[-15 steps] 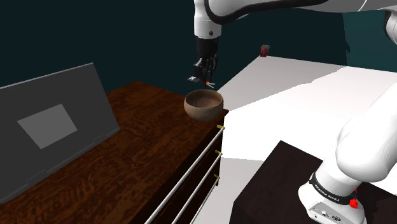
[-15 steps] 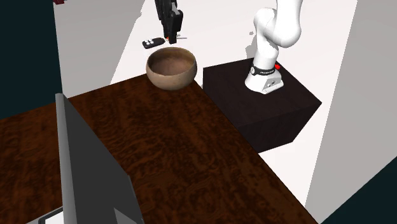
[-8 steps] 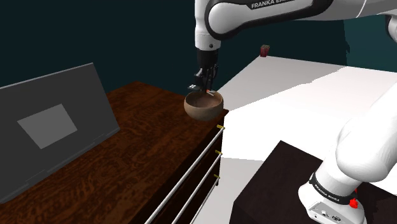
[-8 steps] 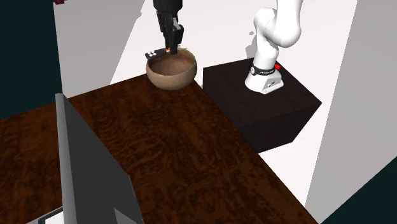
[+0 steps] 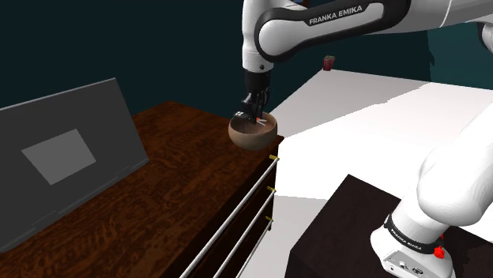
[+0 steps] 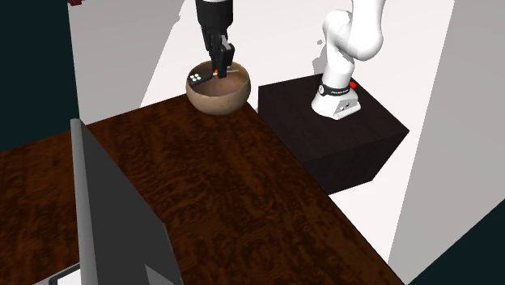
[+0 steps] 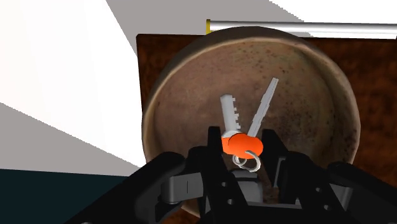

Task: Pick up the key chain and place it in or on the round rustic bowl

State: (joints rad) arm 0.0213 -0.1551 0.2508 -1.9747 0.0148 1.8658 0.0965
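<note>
A round brown bowl (image 5: 254, 134) (image 6: 218, 91) stands at the corner of a dark wooden dresser top (image 5: 158, 197). My black gripper (image 5: 255, 115) (image 6: 220, 68) points down into the bowl's mouth. It is shut on the key chain (image 7: 240, 144), gripping an orange key head with a metal ring. Two grey keys (image 7: 249, 111) fan out from it over the inside of the bowl (image 7: 184, 76). The chain's black fob (image 6: 197, 77) (image 5: 238, 115) sticks out to one side at about rim height.
A grey slanted panel (image 5: 63, 154) (image 6: 113, 210) stands on the dresser away from the bowl. Metal rails (image 5: 237, 229) run along the dresser front. The dark stand (image 6: 332, 133) sits beside the dresser on a white floor. A small red object (image 5: 328, 61) lies far back.
The gripper has come down almost straight, carrying the key chain from above the bowl to inside the bowl's mouth. The bowl has not moved.
</note>
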